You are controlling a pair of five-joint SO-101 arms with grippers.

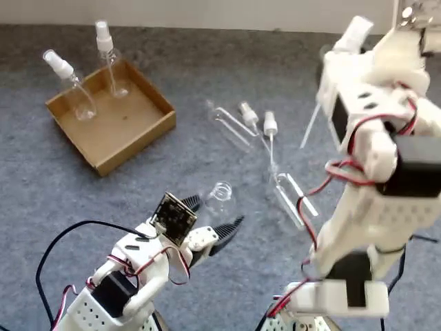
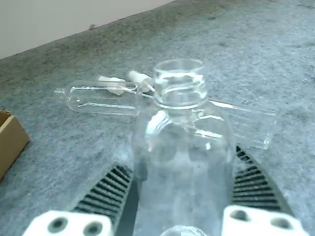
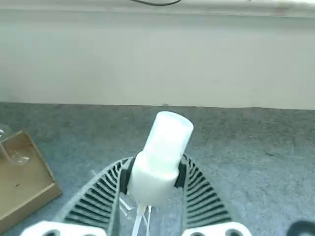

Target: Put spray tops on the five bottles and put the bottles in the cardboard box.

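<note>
My left gripper (image 1: 215,211) (image 2: 181,189) is shut on a clear bottle (image 1: 220,196) (image 2: 181,147) with an open neck, held low over the grey carpet at the front. My right gripper (image 1: 349,45) (image 3: 154,173) is raised high at the back right, shut on a white spray top (image 1: 353,33) (image 3: 161,156) whose thin tube hangs below it. The cardboard box (image 1: 141,135) (image 3: 22,194) sits at the back left with two capped bottles (image 1: 74,88) (image 1: 111,61) standing inside. Two bare bottles (image 1: 230,123) (image 1: 293,197) lie on the carpet beside two loose spray tops (image 1: 249,113) (image 1: 270,126).
In the left wrist view the lying bottles (image 2: 102,98) (image 2: 248,125) and the loose tops (image 2: 114,84) sit just beyond the held bottle, and a corner of the box (image 2: 9,140) is at the side. A pale wall (image 3: 157,59) borders the carpet at the back.
</note>
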